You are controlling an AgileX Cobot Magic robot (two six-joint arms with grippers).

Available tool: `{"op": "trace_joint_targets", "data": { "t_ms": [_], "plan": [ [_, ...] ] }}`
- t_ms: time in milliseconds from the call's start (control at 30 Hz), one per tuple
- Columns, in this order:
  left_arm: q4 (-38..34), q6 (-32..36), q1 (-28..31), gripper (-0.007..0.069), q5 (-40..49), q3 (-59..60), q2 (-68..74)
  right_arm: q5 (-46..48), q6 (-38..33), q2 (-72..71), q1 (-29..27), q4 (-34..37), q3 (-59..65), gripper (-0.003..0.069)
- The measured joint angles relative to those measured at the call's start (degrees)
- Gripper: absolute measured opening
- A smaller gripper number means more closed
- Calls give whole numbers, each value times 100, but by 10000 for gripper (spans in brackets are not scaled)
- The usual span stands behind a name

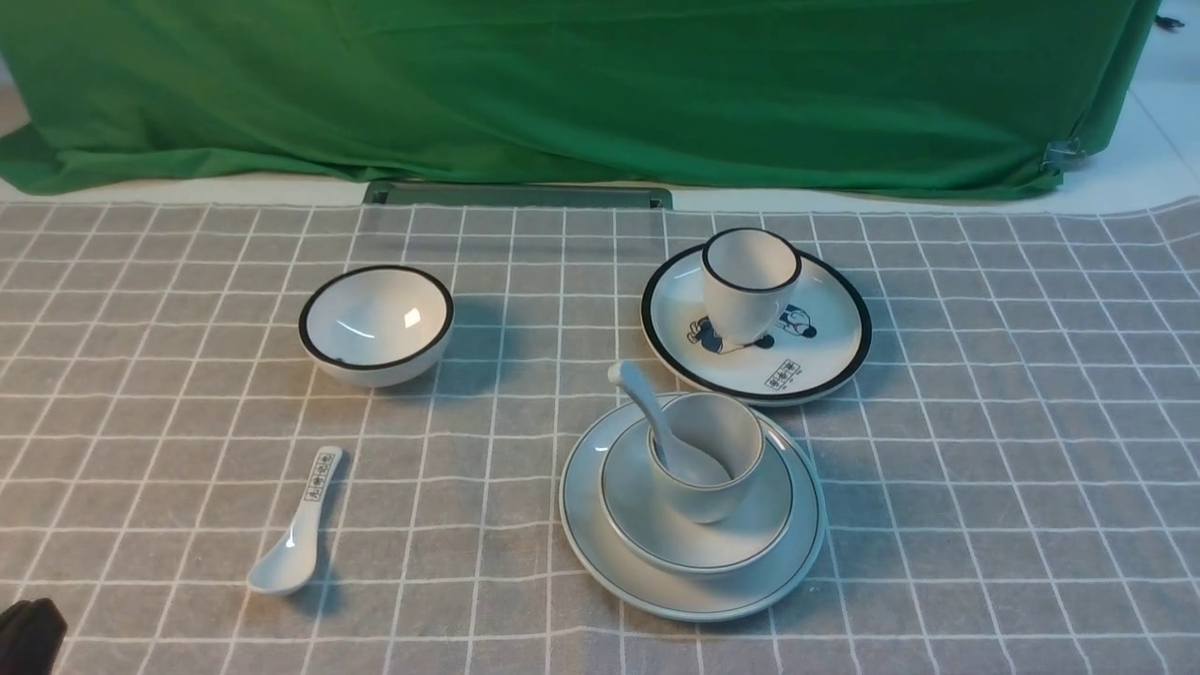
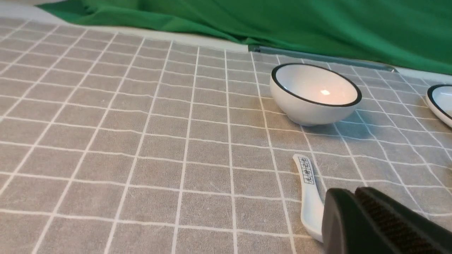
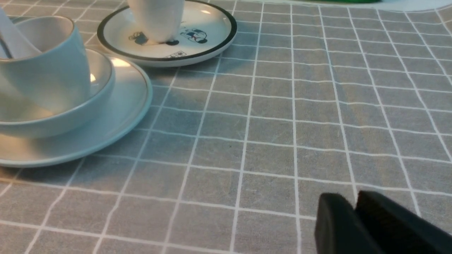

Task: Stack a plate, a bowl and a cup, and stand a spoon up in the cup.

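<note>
cup (image 1: 705, 466): pale blue-grey, plain rim, rounded | left gripper (image 2: 356, 197): pressed together | right gripper (image 3: 355, 206): part open, empty

The printed spoon (image 2: 308, 190), at the lower right of the left wrist view, carries a column of boxed dark characters on its handle — too small to read. The cartoon plate (image 1: 756, 323), upper right of the front view, bears similar boxed marks — also illegible.

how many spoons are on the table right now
2. A plain white ceramic soup spoon stands in the small pale blue-grey cup on the stacked bowl and plate. A white spoon with dark printed handle marks lies on the cloth, front left. None seem hidden.
</note>
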Motion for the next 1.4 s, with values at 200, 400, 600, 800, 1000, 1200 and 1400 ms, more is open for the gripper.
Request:
{"op": "trace_joint_targets", "data": {
  "t_ms": [200,400,600,800,1000,1200,1400],
  "plan": [
    [0,22,5,13,-105,0,0,0,0,0,0,0,0,139],
    [0,28,5,13,-106,0,0,0,0,0,0,0,0,150],
    [20,28,5,13,-111,0,0,0,0,0,0,0,0,162],
    [61,38,5,13,-111,0,0,0,0,0,0,0,0,174],
    [86,38,5,13,-111,0,0,0,0,0,0,0,0,181],
    [93,43,5,13,-111,0,0,0,0,0,0,0,0,192],
    [111,43,5,13,-111,0,0,0,0,0,0,0,0,197]
  ]
}}
